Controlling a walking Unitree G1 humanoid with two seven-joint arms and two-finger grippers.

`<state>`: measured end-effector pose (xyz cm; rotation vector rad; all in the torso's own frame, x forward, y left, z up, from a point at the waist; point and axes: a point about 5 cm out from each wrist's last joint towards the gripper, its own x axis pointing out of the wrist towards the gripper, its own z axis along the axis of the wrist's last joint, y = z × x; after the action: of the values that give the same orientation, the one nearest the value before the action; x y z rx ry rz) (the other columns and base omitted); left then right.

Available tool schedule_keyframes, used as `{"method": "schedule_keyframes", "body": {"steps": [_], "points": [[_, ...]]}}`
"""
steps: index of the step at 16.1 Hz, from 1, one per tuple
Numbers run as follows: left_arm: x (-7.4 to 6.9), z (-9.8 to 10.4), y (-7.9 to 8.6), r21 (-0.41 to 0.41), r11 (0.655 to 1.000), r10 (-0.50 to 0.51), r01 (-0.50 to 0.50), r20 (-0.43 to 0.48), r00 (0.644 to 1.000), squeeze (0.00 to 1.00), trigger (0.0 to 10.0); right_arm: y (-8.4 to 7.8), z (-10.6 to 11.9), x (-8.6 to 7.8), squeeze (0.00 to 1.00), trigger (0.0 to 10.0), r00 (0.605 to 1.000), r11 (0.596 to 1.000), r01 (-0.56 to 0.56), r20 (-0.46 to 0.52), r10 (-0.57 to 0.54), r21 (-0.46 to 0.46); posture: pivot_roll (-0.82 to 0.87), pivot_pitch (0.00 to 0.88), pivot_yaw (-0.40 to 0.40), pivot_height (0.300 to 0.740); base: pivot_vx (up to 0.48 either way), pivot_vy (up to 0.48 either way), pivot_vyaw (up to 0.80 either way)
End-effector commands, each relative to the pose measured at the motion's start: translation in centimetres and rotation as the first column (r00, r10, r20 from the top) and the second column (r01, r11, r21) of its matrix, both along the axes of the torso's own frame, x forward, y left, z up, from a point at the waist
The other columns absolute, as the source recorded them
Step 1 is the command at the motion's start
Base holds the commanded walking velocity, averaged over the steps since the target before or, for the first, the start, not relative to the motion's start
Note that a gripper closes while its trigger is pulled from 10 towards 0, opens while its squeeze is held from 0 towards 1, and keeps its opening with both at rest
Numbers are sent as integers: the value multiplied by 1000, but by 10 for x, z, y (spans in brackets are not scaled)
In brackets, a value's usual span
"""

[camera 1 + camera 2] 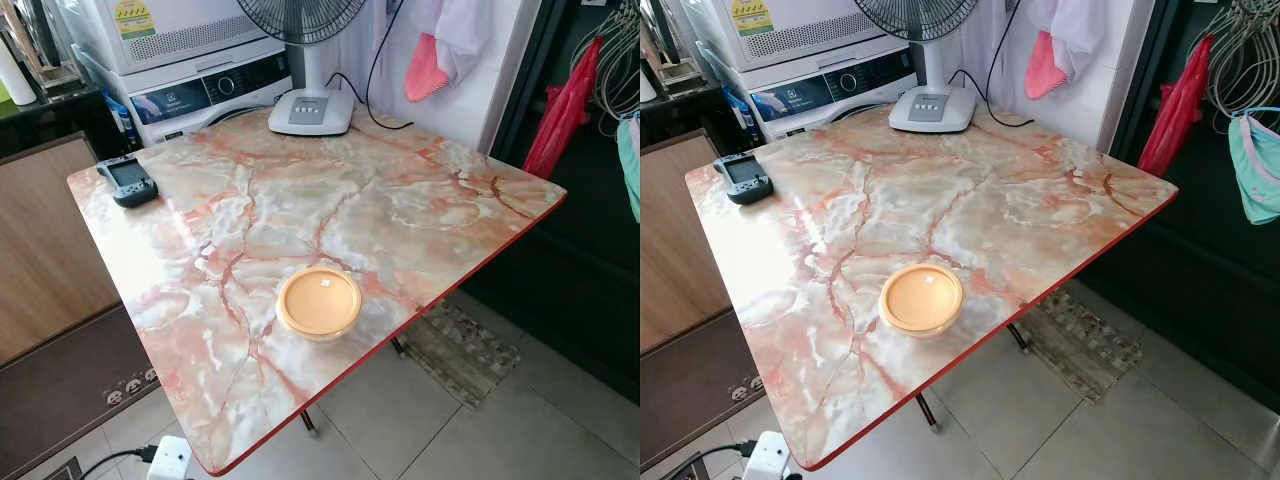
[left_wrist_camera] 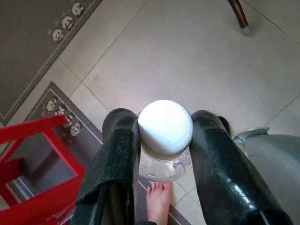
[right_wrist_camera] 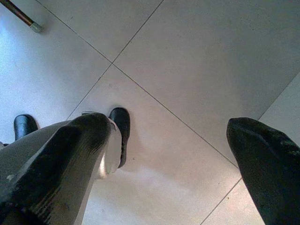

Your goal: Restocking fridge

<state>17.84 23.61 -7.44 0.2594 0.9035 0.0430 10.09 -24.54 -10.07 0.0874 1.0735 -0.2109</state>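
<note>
- We see a clear plastic bottle with a white ribbed screw cap pinched between the two black fingers of our left gripper, cap towards the wrist camera, over pale floor tiles.
- Below the bottle a person's bare foot rests on a grey panda-print mat; a red metal frame stands beside it.
- Our right gripper hangs over bare tiles with its fingers spread wide, holding nothing.
- A round container with a pale orange lid sits close to the near edge of the pink-and-cream marble-patterned table.
- A dark handheld game console lies at the table's far left corner, and a white pedestal fan base stands at the far edge.
- Behind the table is a white washing machine; a red plastic bag hangs at the right.
</note>
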Motion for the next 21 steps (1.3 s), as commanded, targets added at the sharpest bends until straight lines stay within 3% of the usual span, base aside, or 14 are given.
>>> {"method": "schedule_keyframes", "body": {"steps": [1,10,21], "points": [[-2,-1,2,-7,1000,0,0,-18,1000,0,10000,-1,0,-3,0,10000,1000,1000,19,-2,-19,4,142,10,19,740,0,0,0],[-17,-8,3,-4,1000,8,-9,-63,998,0,10000,-4,1,-2,0,10000,1000,1000,0,-1,0,3,146,28,8,740,-55,0,0],[-24,-12,0,-9,1000,16,-17,-89,996,0,10000,-4,0,-3,0,10000,1000,1000,-4,-4,4,6,148,27,7,740,-256,0,0]]}}
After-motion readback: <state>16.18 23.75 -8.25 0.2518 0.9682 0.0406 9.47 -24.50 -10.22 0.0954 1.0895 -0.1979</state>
